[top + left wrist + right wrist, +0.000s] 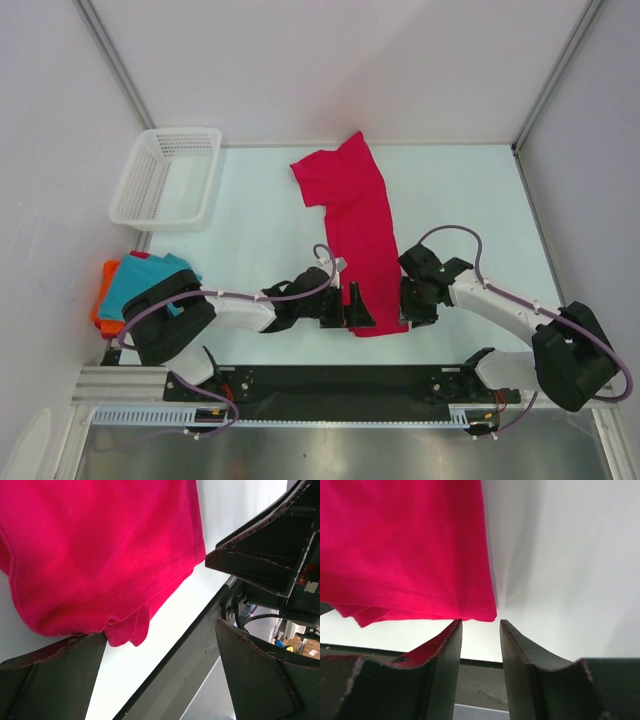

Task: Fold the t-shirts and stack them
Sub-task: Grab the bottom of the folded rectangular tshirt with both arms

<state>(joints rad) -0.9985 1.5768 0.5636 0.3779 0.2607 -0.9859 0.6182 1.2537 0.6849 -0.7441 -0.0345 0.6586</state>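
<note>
- The crimson shirt (355, 215) lies flat on the surface (260, 210), already narrowed to a long strip. Its collar end is far from us and its hem end lies between our two arms.
- The left fingers (332, 310) stand wide apart at the shirt's near-left hem corner, with nothing in them.
- The right fingers (447, 655) are at the near-right corner, parted only narrowly. They are empty, and the hem's edge sits just beyond their tips.
- The teal shirt (150, 280) rests on the orange shirt (103, 300) well to the left of the crimson shirt. The white basket (128, 195) is to its far left.
- We judge the step in hand to be pinching both hem corners so we can fold the strip toward its collar.
- To do it well, we should open the right fingers wider, then slide both pairs in low along the surface.
- The wrist views show doubled cloth at the hem, so each pinch must catch every layer.
- We should close both pairs level with each other, lift only a little and carry them together, or the fold will skew.
</note>
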